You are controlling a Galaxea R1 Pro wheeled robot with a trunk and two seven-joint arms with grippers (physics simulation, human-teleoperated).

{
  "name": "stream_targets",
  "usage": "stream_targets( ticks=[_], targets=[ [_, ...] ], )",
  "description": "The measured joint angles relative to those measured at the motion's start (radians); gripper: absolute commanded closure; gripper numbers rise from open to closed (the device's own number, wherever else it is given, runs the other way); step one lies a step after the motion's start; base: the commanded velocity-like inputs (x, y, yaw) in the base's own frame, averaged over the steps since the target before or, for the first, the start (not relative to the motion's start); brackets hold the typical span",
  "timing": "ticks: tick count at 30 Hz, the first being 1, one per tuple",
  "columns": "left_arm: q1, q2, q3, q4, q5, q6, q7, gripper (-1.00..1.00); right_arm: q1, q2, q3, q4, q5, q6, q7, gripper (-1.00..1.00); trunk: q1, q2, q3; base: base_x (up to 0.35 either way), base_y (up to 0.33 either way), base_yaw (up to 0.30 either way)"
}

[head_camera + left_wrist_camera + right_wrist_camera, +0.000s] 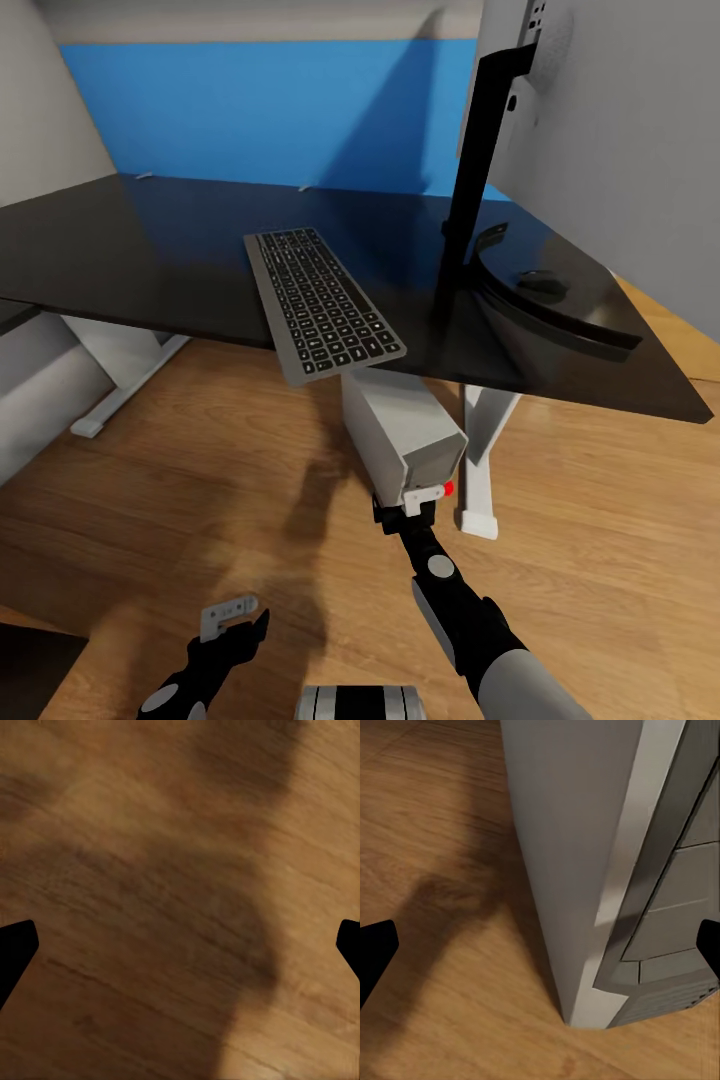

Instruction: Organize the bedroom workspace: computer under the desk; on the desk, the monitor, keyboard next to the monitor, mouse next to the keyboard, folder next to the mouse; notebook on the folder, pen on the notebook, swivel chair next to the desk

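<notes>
With the right tool (418,507) spread open at the near end of the computer (400,420), half under the bench (150,260), the push was best kept slow and square; left tool (232,622) hung open, idle.

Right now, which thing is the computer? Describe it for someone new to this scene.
Find the black desk. Under its front edge, beside the white leg, a silver-grey tower, the computer, stands on the wood floor. Its boxy shape and red front light set it apart; the right end effector is at it.
</notes>
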Motion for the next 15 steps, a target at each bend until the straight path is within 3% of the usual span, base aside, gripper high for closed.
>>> stream_targets(
  ticks=[7,15],
  targets=[
    [0.000,0.000,0.000,0.000,0.000,0.000,0.000,-1.00,0.000,0.000,-0.001,0.000,-0.001,0.000,0.000,-1.00,0.000,0.000,0.000,0.193,0.085,0.000],
    [0.000,0.000,0.000,0.000,0.000,0.000,-0.003,-1.00,0.000,0.000,-0.001,0.000,-0.001,0.000,0.000,-1.00,0.000,0.000,0.000,0.037,0.016,0.000]
  ],
)
